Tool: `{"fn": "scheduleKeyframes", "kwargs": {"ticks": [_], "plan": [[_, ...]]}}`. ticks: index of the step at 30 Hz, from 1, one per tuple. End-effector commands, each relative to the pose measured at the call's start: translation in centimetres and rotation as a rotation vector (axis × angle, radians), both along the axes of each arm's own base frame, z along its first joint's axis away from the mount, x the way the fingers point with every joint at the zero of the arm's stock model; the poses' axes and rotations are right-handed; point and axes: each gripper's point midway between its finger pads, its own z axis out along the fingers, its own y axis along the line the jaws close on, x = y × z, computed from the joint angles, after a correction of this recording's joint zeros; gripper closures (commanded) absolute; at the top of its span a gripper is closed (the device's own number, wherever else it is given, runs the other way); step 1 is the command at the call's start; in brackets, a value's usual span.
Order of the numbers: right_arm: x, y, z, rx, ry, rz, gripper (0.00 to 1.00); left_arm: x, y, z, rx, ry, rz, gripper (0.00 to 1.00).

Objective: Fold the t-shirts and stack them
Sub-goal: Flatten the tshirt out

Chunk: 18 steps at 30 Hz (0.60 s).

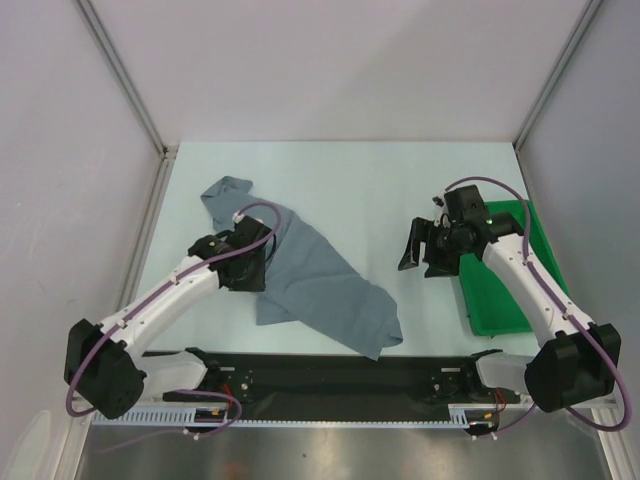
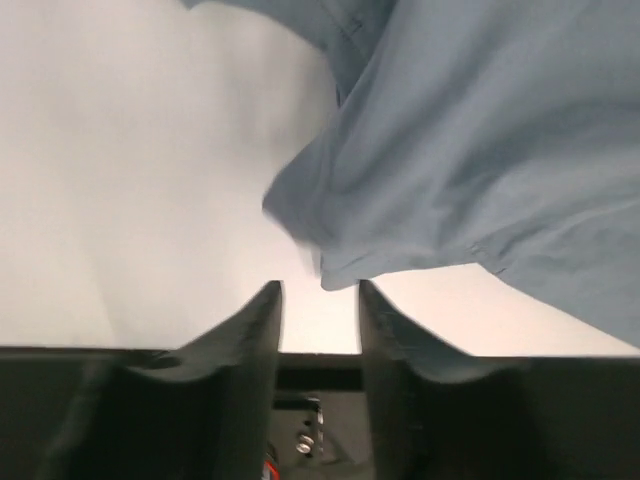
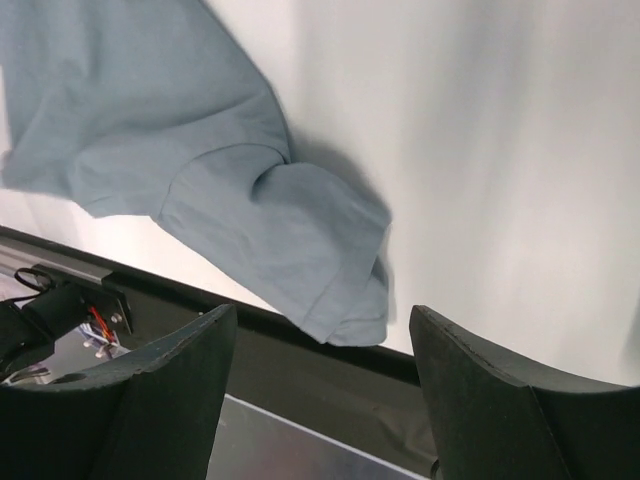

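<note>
Left hand (image 2: 320, 290) of mine is a little bit apart, holding nothing, just by the t-shirt (image 2: 480, 150) on the desk (image 2: 120, 180). Right hand (image 3: 322, 312) is spread wide.

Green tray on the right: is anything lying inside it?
The green tray shows only bare floor where visible. The right arm crosses above it, so whatever lies beneath that stretch is hidden.

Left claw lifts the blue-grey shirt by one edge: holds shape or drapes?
Likely drapes limp: the t-shirt lies rumpled in soft folds. Thin cloth, so probably light. Pushed, it would probably bunch, not slide whole.
</note>
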Motion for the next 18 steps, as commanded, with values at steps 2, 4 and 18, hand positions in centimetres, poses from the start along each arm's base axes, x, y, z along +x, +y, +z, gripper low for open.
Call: {"fn": "scheduleKeyframes", "kwargs": {"ticks": [2,4,18], "plan": [[-0.7,0.5,-0.1,0.032,0.037,0.002,0.24,0.9,-0.6,3.2,-0.069,-0.051,0.078,0.49],[-1.0,0.2,-0.3,0.019,0.036,0.004,0.24,1.5,-5.0,4.8,-0.200,-0.092,-0.079,0.45],[0.7,-6.6,0.6,-0.108,0.068,-0.287,0.24,-11.7,-28.0,0.1,-0.236,0.035,-0.828,0.67]]}}
